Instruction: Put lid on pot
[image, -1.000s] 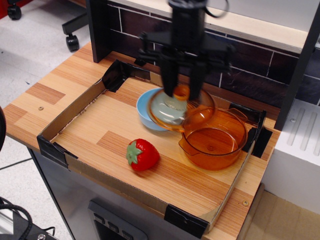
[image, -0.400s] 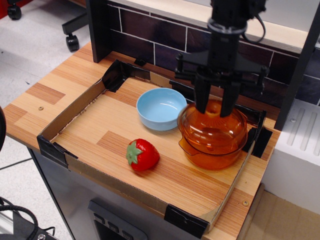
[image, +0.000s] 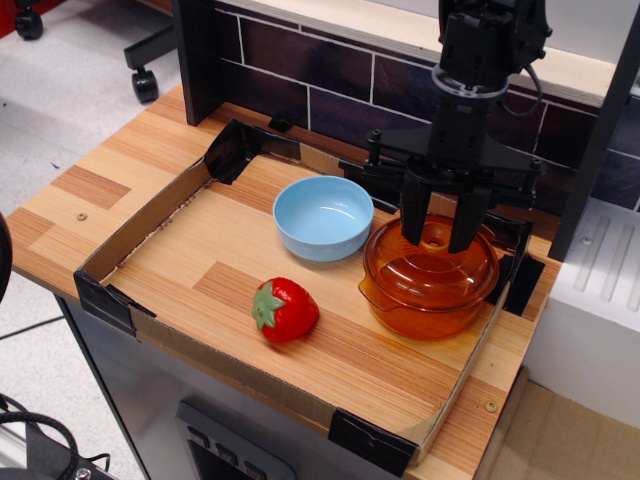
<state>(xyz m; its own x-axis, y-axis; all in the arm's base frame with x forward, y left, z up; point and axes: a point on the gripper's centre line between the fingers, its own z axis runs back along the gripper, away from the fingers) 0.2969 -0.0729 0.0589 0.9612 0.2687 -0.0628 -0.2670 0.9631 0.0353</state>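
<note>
The orange translucent lid (image: 432, 264) sits level on the orange pot (image: 415, 312) at the right end of the cardboard-edged tray. My gripper (image: 438, 233) points straight down over the pot's middle. Its two fingers stand on either side of the lid's ring knob (image: 438, 240) and close against it. The lid's rim lines up with the pot's rim all round. One side handle of the pot shows at the front left.
A light blue bowl (image: 322, 215) stands just left of the pot. A red toy strawberry (image: 285, 309) lies in front of the bowl. A low cardboard wall (image: 150, 226) rings the wooden surface. A dark tiled back wall and a black post stand behind.
The gripper carried the lid right from above the blue bowl to over the pot, then lowered it until it sits flat on the pot's rim.
</note>
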